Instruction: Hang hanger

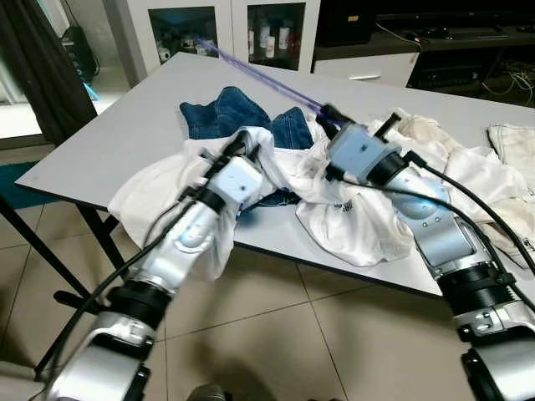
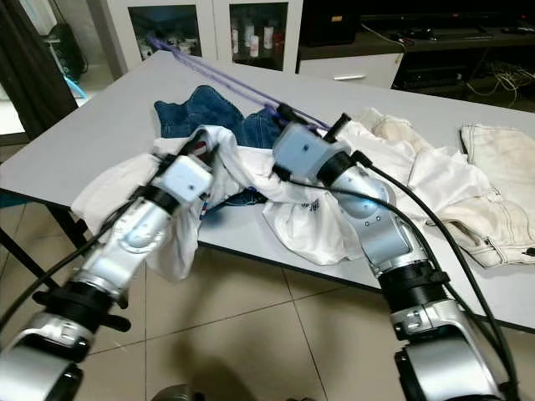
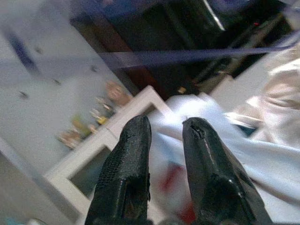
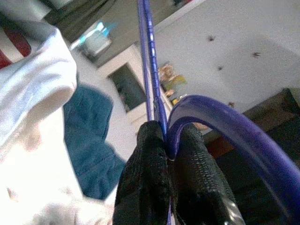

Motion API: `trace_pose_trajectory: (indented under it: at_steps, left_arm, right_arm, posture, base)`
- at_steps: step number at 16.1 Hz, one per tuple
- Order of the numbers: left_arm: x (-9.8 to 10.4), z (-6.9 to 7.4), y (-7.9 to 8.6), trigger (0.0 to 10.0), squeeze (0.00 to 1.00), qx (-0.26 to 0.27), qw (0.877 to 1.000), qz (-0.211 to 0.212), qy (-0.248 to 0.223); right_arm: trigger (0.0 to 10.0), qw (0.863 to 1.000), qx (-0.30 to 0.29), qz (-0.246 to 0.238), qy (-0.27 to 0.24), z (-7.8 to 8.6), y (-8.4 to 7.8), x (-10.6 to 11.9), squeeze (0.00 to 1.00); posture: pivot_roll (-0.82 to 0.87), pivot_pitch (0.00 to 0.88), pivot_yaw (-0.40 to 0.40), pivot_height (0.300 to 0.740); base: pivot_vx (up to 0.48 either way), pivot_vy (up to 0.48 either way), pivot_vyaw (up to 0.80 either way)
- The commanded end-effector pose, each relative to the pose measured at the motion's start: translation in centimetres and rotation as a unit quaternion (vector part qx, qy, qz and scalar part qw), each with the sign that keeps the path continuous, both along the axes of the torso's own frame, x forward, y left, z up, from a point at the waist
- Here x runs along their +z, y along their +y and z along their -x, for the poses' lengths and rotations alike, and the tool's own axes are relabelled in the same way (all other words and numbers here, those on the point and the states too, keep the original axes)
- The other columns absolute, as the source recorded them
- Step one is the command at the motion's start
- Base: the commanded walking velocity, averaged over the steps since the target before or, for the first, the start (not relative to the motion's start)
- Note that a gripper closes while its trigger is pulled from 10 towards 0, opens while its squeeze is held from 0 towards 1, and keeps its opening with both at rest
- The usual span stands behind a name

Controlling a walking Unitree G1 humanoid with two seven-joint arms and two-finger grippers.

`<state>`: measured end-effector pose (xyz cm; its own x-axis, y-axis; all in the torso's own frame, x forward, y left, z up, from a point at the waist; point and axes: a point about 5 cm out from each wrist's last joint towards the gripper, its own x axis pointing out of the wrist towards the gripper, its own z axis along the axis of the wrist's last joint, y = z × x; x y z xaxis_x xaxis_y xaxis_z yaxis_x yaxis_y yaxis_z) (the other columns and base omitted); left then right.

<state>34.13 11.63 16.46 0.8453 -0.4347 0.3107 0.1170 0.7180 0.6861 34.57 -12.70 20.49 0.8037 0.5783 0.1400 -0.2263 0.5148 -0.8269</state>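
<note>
Here the left gripper (image 1: pixel 244 144) sits at centre frame over the white shirt (image 1: pixel 150 196) on the tabletop (image 1: pixel 117 125), fingers (image 3: pixel 126 159) parted and empty. Right of it, the right gripper (image 1: pixel 328 113) clamps its fingers (image 4: pixel 147 178) on the purple hanger (image 1: pixel 259 77), whose long axis runs from those fingertips toward the upper left, so the right arm carries the hang.

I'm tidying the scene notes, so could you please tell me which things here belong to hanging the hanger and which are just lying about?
In the job:
- purple hanger, pinched by the right gripper
- white T-shirt, under both arms
- left gripper, fingers apart, over the T-shirt

Lying about:
- blue jeans
- cream garments
- grey table
- glass-door cabinet
</note>
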Motion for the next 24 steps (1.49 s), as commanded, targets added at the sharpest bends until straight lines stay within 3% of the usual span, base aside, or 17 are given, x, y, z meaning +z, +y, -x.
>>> trace_pose_trajectory:
  at_steps: [1, 4, 6, 7, 8, 11, 12, 13, 14, 22, 23, 24]
  left_arm:
    - [1.3, 0.0, -0.4, 10.0, 0.00, -0.008, 0.999, -0.012, -0.050]
    - [1.6, 0.5, -1.1, 10.0, 0.00, -0.029, 0.993, -0.066, -0.091]
    - [1.5, 0.7, -1.6, 10.0, 0.00, -0.046, 0.988, -0.100, -0.108]
    - [1.3, 0.8, -1.8, 10.0, 0.13, -0.051, 0.987, -0.109, -0.110]
    - [1.2, 0.9, -1.9, 10.0, 1.00, -0.057, 0.984, -0.122, -0.117]
    - [1.2, 1.0, -2.1, 10.0, 1.00, -0.062, 0.979, -0.145, -0.132]
    - [1.1, 0.8, -2.1, 10.0, 0.67, -0.058, 0.977, -0.156, -0.135]
    - [1.0, 0.7, -2.1, 10.0, 0.00, -0.054, 0.976, -0.163, -0.134]
    - [0.8, 0.6, -2.1, 10.0, 0.00, -0.054, 0.976, -0.168, -0.129]
    - [-1.2, -0.1, -2.0, 10.0, 0.00, -0.048, 0.978, -0.198, -0.042]
    - [-1.4, -0.2, -1.9, 9.3, 0.00, -0.048, 0.979, -0.195, -0.028]
    - [-1.5, -0.3, -1.9, 4.2, 0.00, -0.051, 0.979, -0.195, -0.020]
  right_arm:
    - [0.0, 0.999, -0.001, 0.052, -0.005, -0.1, 0.2, -0.4, 0.00]
    - [0.0, 0.995, 0.006, 0.104, -0.008, 0.2, 0.5, -1.2, 0.00]
    - [0.0, 0.994, -0.003, 0.107, -0.007, 0.1, 0.4, -1.3, 0.00]
    - [0.0, 0.994, -0.007, 0.108, -0.006, 0.1, 0.4, -1.4, 0.00]
    - [0.0, 0.993, -0.012, 0.119, -0.009, 0.0, 0.3, -1.4, 0.00]
    - [0.0, 0.990, -0.010, 0.141, -0.018, 0.1, 0.4, -1.4, 0.00]
    - [0.0, 0.988, -0.008, 0.153, -0.022, 0.1, 0.5, -1.5, 0.00]
    - [0.0, 0.985, -0.003, 0.168, -0.028, 0.3, 0.6, -1.5, 0.00]
    - [0.0, 0.981, 0.004, 0.188, -0.038, 0.5, 0.9, -1.6, 0.00]
    - [0.0, 0.974, 0.054, 0.199, -0.090, 1.9, 2.5, -0.8, 0.00]
    - [0.0, 0.974, 0.059, 0.197, -0.096, 2.0, 2.6, -0.8, 0.00]
    - [0.0, 0.973, 0.061, 0.198, -0.099, 2.1, 2.6, -0.7, 0.00]
  posture:
    - [0.16, 0.000, -0.020, 0.740]
    - [0.16, 0.000, -0.021, 0.740]
    - [0.15, 0.000, -0.018, 0.740]
    - [0.15, 0.000, -0.018, 0.740]
    - [0.15, 0.000, -0.018, 0.740]
    - [0.15, 0.000, -0.017, 0.740]
    - [0.15, 0.000, -0.017, 0.740]
    - [0.15, 0.000, -0.018, 0.740]
    - [0.15, 0.000, -0.018, 0.740]
    - [0.15, 0.000, -0.009, 0.740]
    - [0.15, 0.000, -0.009, 0.740]
    - [0.15, 0.000, -0.009, 0.740]
  base:
    - [0.000, 0.000, 0.00]
    - [0.000, 0.000, 0.00]
    - [0.000, 0.000, 0.00]
    - [0.000, 0.000, 0.00]
    - [0.000, 0.000, 0.00]
    - [0.000, 0.000, 0.00]
    - [0.000, 0.000, 0.00]
    - [0.000, 0.000, 0.00]
    - [0.000, 0.000, 0.00]
    - [0.000, 0.000, 0.00]
    - [0.000, 0.000, 0.00]
    - [0.000, 0.000, 0.00]
